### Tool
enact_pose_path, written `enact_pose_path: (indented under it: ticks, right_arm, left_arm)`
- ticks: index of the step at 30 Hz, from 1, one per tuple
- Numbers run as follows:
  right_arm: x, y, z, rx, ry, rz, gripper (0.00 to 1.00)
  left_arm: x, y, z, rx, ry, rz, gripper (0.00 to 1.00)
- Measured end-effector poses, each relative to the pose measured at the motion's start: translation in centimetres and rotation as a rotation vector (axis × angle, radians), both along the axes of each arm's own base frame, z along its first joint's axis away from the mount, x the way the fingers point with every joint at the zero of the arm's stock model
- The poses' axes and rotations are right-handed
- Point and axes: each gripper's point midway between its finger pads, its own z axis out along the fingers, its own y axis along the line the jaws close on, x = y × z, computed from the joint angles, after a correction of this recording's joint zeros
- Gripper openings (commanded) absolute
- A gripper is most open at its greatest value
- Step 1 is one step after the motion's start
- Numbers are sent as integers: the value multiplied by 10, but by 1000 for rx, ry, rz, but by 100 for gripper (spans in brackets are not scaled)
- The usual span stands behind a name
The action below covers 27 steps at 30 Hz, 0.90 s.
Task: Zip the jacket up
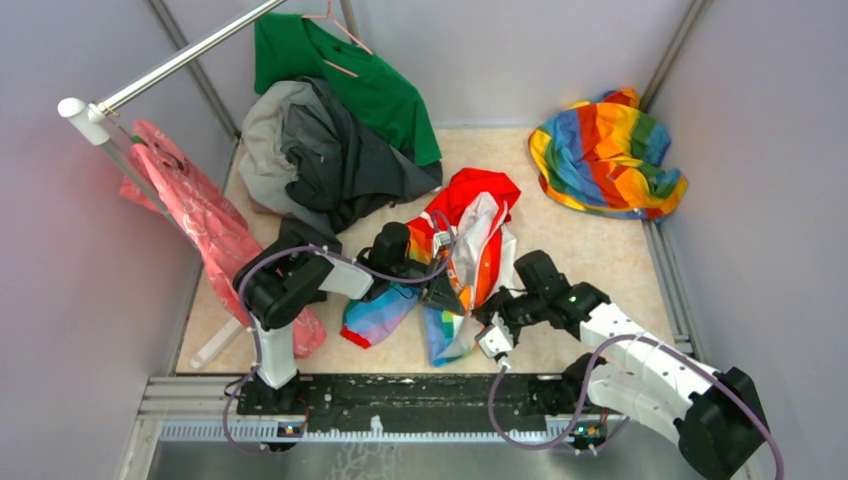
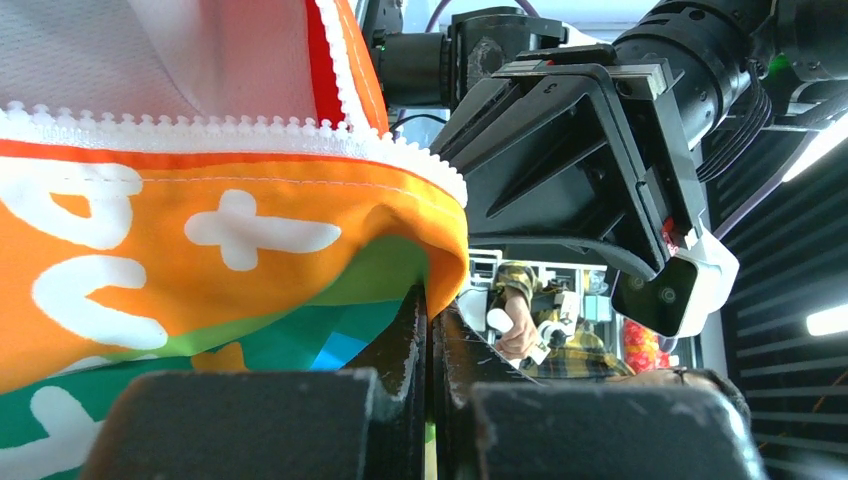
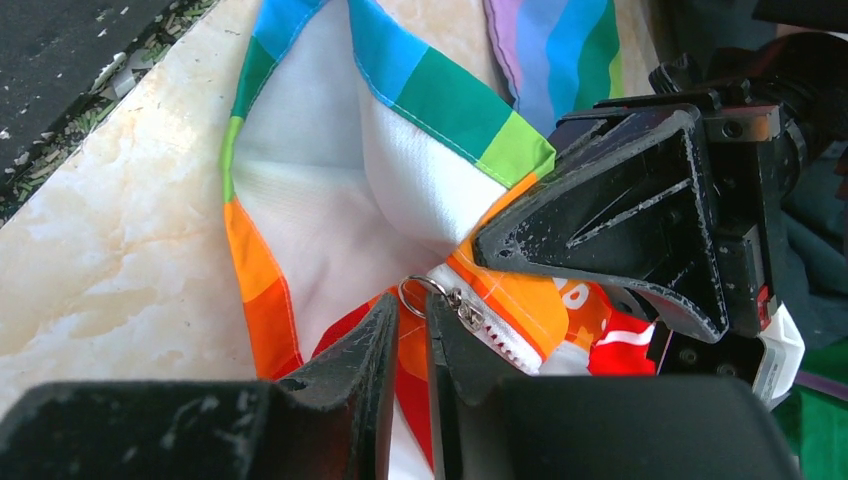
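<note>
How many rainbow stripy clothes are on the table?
2. The jacket lies in the middle; a rainbow cloth sits bunched at the far right. Others may hide under the grey pile.

The jacket [image 1: 482, 226] is thin, smooth cloth; the tabletop [image 1: 592, 252] glossy, marble-patterned.

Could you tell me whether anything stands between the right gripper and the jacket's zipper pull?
Nothing visible does: the right gripper sits right at the zipper pull, while the left gripper clamps the jacket nearby.

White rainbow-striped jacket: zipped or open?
Open. On the white rainbow-striped jacket, zipper teeth lie unmated along one orange edge; white lining shows between the fronts.
</note>
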Motion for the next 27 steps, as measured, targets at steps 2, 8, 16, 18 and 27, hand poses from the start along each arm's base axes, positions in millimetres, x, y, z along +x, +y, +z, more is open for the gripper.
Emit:
enact_pose_path:
  ticks: [2,8,16,18,27]
  right_arm:
    - [1,0,0,2,5,-10,14]
    - [-1,0,1,10,56,-44,15]
    - [-4,3,28,71,230,-180,26]
    - [-5,2,32,81,263,-206,27]
    - [-2,-5,28,68,358,-334,38]
  left_arm:
    - [0,0,1,-4,7,-1,0]
    - [2,-3,5,-28,16,2,0]
    - [7,-6,8,-51,-16,35,0]
    - [9,-5,7,-55,-22,53,0]
    - [18,-9,10,-75,-44,113,0]
